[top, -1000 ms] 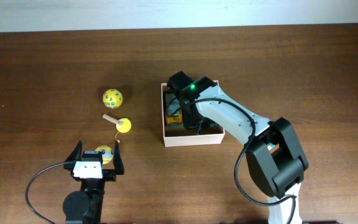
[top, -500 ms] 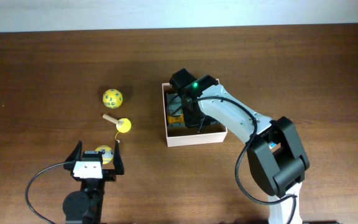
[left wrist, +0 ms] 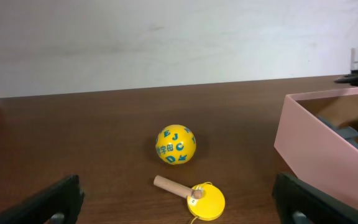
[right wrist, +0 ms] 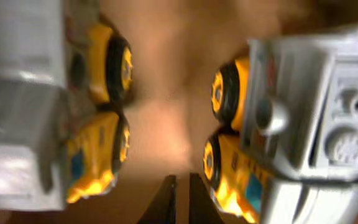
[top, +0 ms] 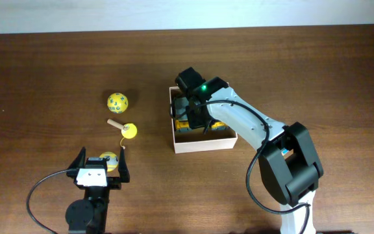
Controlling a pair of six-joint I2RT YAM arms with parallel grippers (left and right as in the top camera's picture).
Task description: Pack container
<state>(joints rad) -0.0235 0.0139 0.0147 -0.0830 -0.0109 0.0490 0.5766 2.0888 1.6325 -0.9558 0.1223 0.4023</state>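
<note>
The container (top: 204, 144), a shallow white-walled box, sits right of centre, and its wall (left wrist: 319, 146) shows at the right of the left wrist view. My right gripper (top: 192, 118) is down inside it, shut and empty (right wrist: 182, 200) over the tan floor (right wrist: 166, 118). It sits between two grey-and-yellow toy vehicles (right wrist: 89, 118) (right wrist: 272, 124). My left gripper (top: 100, 170) stands open near the front edge, with a yellow ball (top: 109, 158) on the table below it. Another yellow lettered ball (top: 117, 102) (left wrist: 176, 144) and a yellow disc on a wooden stick (top: 127, 130) (left wrist: 197, 198) lie ahead of it.
The right arm (top: 252, 127) reaches over the container's right side from its base (top: 291, 169) at the front right. A cable (top: 44, 185) loops beside the left arm's base. Bare brown table surrounds the toys.
My right gripper has shifted a little toward the back of the container, uncovering a yellow toy vehicle at its right. The left arm and the toys outside have not moved.
</note>
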